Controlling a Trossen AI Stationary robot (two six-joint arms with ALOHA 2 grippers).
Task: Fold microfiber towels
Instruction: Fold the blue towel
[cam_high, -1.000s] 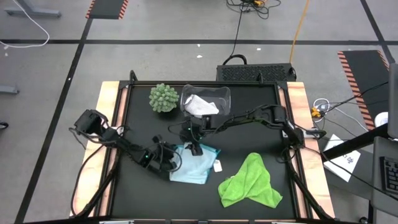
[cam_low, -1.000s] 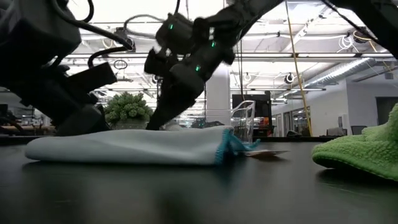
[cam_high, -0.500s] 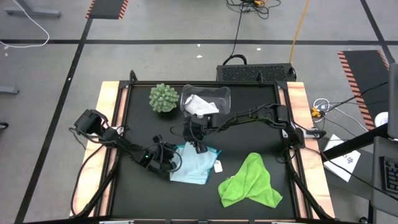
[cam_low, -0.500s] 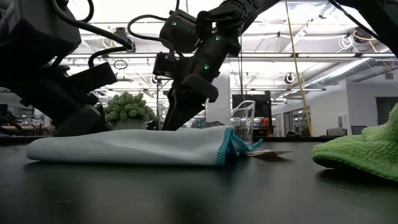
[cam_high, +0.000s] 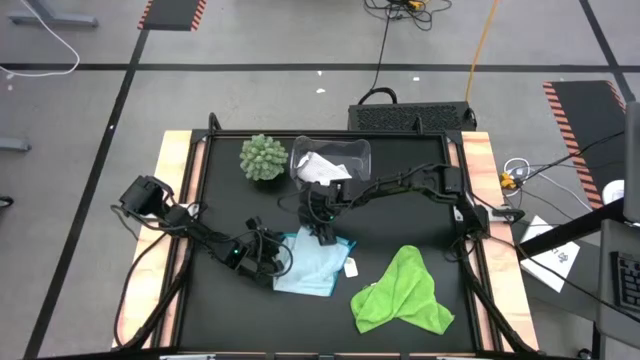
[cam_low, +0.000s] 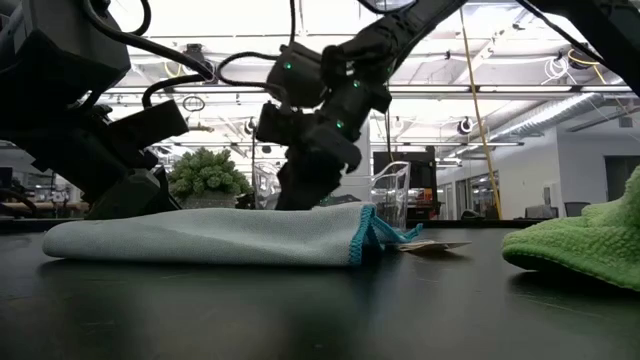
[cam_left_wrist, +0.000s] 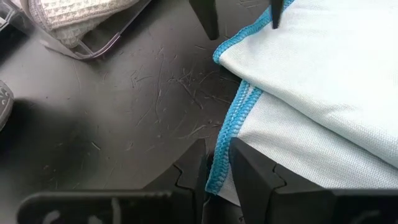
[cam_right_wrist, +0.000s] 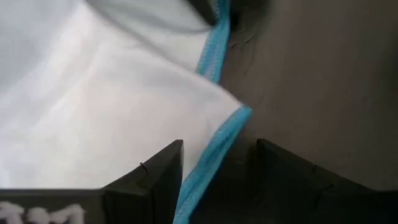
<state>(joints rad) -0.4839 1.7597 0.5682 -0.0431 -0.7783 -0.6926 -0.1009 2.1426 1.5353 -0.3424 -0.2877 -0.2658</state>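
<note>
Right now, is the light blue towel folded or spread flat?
Folded. The light blue towel lies in two stacked layers, teal edges one over the other, in the left wrist view.

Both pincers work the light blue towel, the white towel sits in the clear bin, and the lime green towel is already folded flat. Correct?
Not quite: the high view shows the lime green towel lying crumpled and unfolded. The rest holds.

Four cameras cover one table (cam_high: 400, 200).
Overhead looks straight down; low view sits level at tabletop; both wrist cameras press close on the light blue towel (cam_high: 312, 262).
</note>
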